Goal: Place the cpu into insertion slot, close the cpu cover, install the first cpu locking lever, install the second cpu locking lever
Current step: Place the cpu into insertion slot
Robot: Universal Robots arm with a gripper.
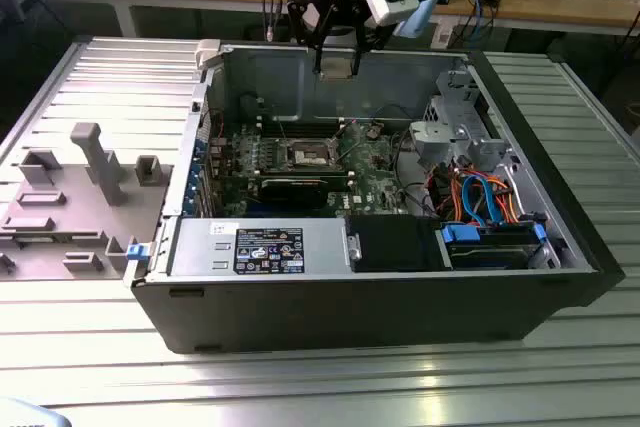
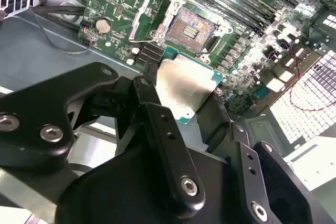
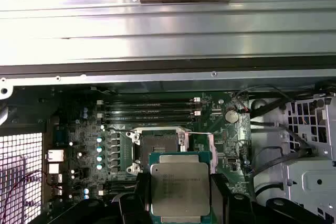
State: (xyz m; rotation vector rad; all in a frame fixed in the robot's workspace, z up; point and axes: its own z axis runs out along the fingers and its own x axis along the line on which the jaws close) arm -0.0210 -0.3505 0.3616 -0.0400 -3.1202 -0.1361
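The hand (image 1: 338, 51) is clenched on the cpu (image 1: 337, 65), its two black fingers (image 2: 157, 116) pressing against opposite edges of the chip. The pale metal top of the chip faces the cameras in both wrist views, and its green border shows past the fingers. In the upper middle of the exterior view, hand and chip hang over the far wall of the open computer case (image 1: 400, 297), clear of everything inside it.

The insertion slot (image 1: 310, 155) lies lower in that frame, near the middle, on the green motherboard (image 1: 372, 165), well apart from the chip. In the second wrist view the slot is bare, a dark square of contacts inside a silvery rim. The cpu cover (image 2: 140, 17) stands tilted up from one side of it, swung open, with the board showing through its cut-out middle.

The case rests on a ribbed metal tabletop (image 1: 300, 387). At the exterior view's left, beside the case, lies a grey fixture plate (image 1: 70, 197) with upright blocks.
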